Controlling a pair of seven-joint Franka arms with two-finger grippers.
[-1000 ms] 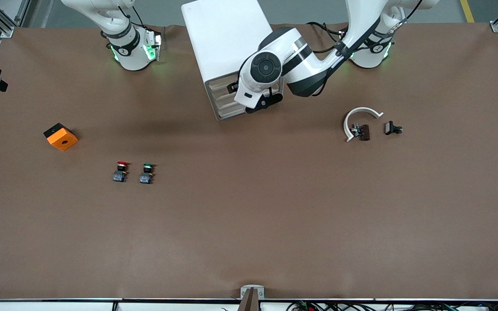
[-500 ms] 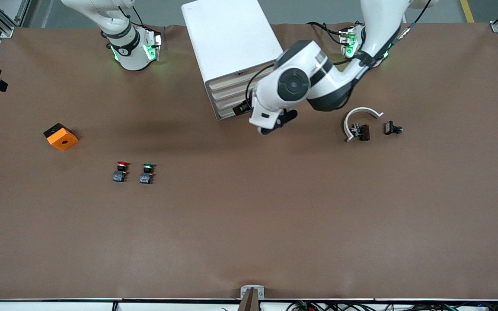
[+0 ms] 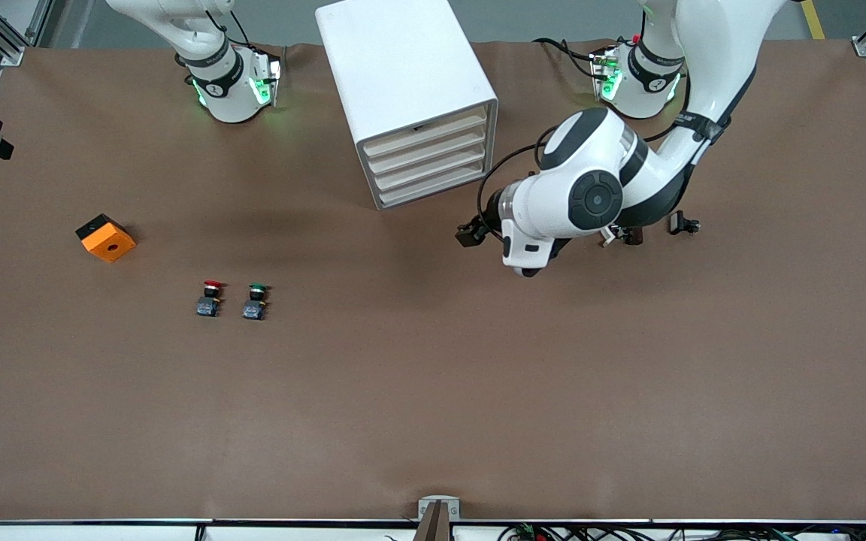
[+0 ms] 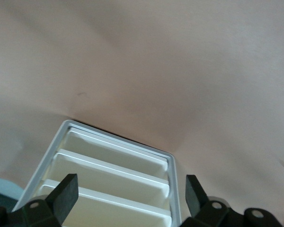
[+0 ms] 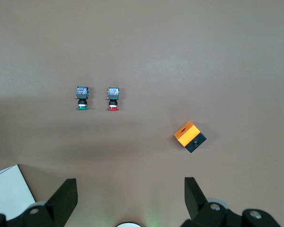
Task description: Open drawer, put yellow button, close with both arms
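Observation:
The white cabinet [image 3: 403, 75] stands between the two arm bases with its four beige drawer fronts facing the front camera. The drawer [image 3: 427, 135], the uppermost one, sits flush with the three below it. My left gripper [image 3: 471, 233] hangs open and empty over the table, off the cabinet's front toward the left arm's end. In the left wrist view its open fingers [image 4: 66, 195] frame the cabinet [image 4: 172, 165]. My right gripper [image 5: 130, 189] is open and empty, held high over the table. The yellow button is out of view.
A red-capped button [image 3: 210, 297] and a green-capped button [image 3: 255, 300] stand side by side toward the right arm's end. An orange-and-black box [image 3: 106, 237] lies farther out. A small black clip [image 3: 682, 223] lies beside the left arm, which partly hides a white curved piece [image 3: 607, 239].
The left arm has swung away from the cabinet's front toward its own end of the table and nearer the camera, uncovering the drawer fronts. The right arm has not moved.

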